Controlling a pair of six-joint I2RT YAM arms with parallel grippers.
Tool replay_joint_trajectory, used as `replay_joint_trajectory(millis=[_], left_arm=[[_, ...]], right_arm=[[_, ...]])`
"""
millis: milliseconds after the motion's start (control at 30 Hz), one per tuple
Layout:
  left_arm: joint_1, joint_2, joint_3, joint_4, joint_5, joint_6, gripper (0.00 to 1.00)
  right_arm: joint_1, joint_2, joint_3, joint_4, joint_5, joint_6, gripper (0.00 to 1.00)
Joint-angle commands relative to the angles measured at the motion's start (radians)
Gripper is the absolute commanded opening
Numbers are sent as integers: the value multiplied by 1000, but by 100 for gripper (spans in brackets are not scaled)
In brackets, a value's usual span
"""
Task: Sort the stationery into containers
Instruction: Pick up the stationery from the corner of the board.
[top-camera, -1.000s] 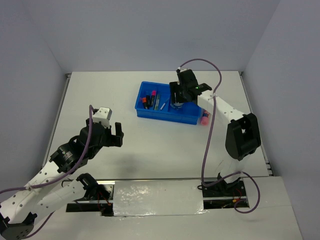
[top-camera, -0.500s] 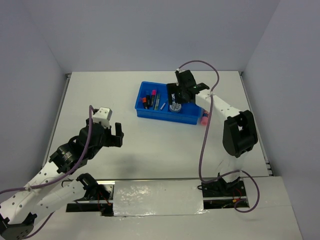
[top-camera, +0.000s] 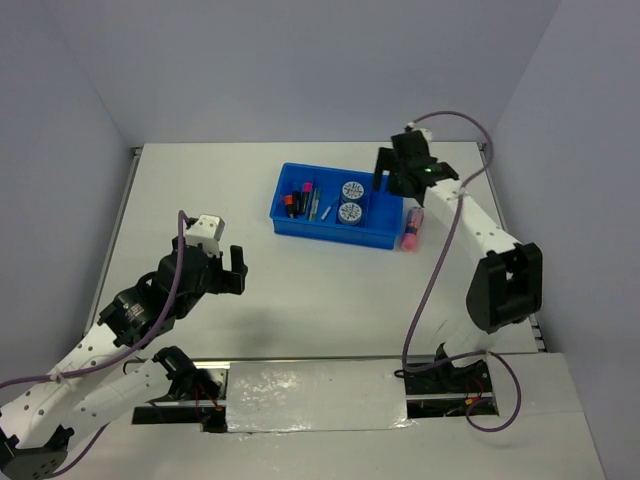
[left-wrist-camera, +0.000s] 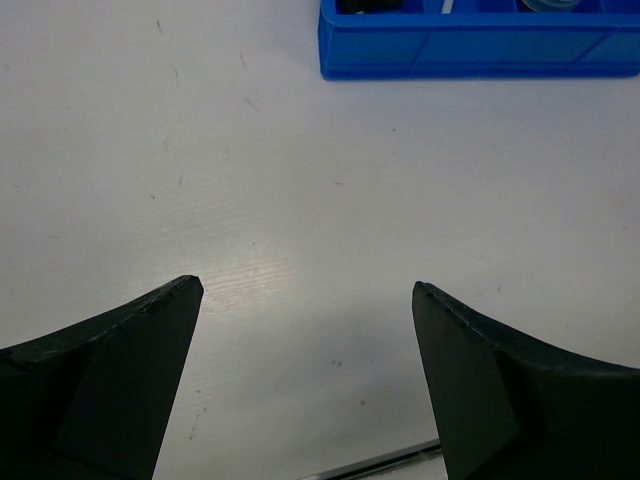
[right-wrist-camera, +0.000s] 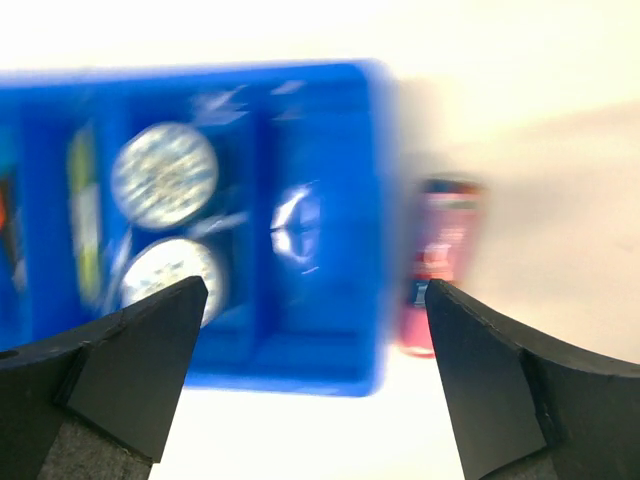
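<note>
The blue tray (top-camera: 385, 232) lies at the table's far middle. One compartment holds two round blue-white rolls (top-camera: 350, 201), seen blurred in the right wrist view (right-wrist-camera: 165, 175). Highlighters (top-camera: 294, 203) and thin pens (top-camera: 316, 205) fill the left compartments. A pink tube (top-camera: 410, 230) lies on the table just outside the tray's right end, also in the right wrist view (right-wrist-camera: 440, 265). My right gripper (top-camera: 390, 176) (right-wrist-camera: 315, 288) hangs open and empty above the tray's right end. My left gripper (top-camera: 240, 268) (left-wrist-camera: 306, 288) is open over bare table, far short of the tray (left-wrist-camera: 480, 50).
The tray's rightmost compartment (right-wrist-camera: 320, 290) looks bare apart from a glare spot. White walls close the table at the back and both sides. The right arm's purple cable (top-camera: 440, 250) hangs beside the tube.
My right gripper opened fully and drew back to the right from over the tray's roll compartment, so both rolls now show there. The left arm has not moved.
</note>
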Motion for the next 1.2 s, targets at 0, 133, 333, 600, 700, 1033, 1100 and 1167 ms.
replay_joint_trajectory(millis=[0, 133, 333, 600, 700, 1033, 1100, 1167], left_arm=[[5, -9, 9, 34, 7, 13, 99], [3, -12, 9, 36, 8, 13, 99], [3, -14, 8, 34, 10, 15, 99], [5, -21, 8, 34, 5, 13, 99], [5, -21, 8, 34, 7, 13, 99], [3, -38, 5, 38, 7, 13, 99], [5, -37, 4, 38, 10, 15, 99], [5, -35, 6, 36, 10, 15, 99]], right_arm=[[-134, -88, -61, -13, 64, 107, 97], [-225, -57, -113, 1, 7, 96, 81], [-285, 22, -167, 54, -71, 81, 68], [-296, 139, -210, 128, -178, 62, 64], [-297, 168, -210, 130, -195, 59, 64], [-357, 228, -210, 93, -231, 44, 50], [-359, 197, -211, 85, -229, 39, 43], [-359, 156, -232, 93, -231, 41, 38]])
